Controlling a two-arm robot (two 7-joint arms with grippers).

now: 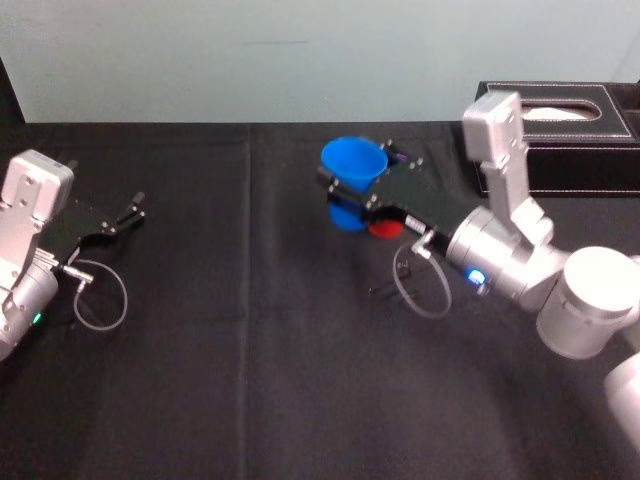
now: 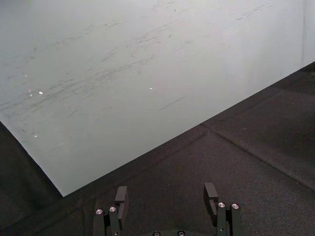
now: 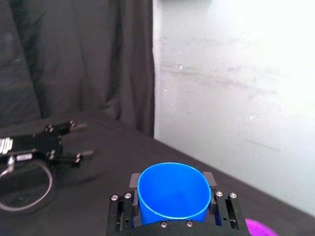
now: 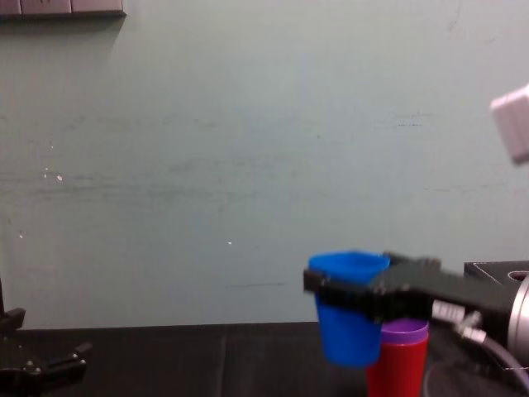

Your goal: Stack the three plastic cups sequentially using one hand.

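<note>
My right gripper (image 1: 357,178) is shut on the blue cup (image 1: 351,163), one jaw on each side just below the rim. The cup (image 4: 345,318) hangs upright above the black table. Beside it, toward my right, the purple cup (image 4: 404,332) sits nested inside the red cup (image 4: 397,370), which stands on the table. In the head view only a sliver of the red cup (image 1: 382,229) shows under the gripper. In the right wrist view the blue cup (image 3: 173,191) sits between the fingers and the purple rim (image 3: 259,229) shows at the edge. My left gripper (image 2: 166,197) rests open at the table's left.
A black stitched box (image 1: 575,135) stands at the back right of the black-clothed table (image 1: 250,380). A pale wall (image 4: 248,165) runs right behind the table. My parked left arm (image 1: 30,250) and its cable loop lie on the left side.
</note>
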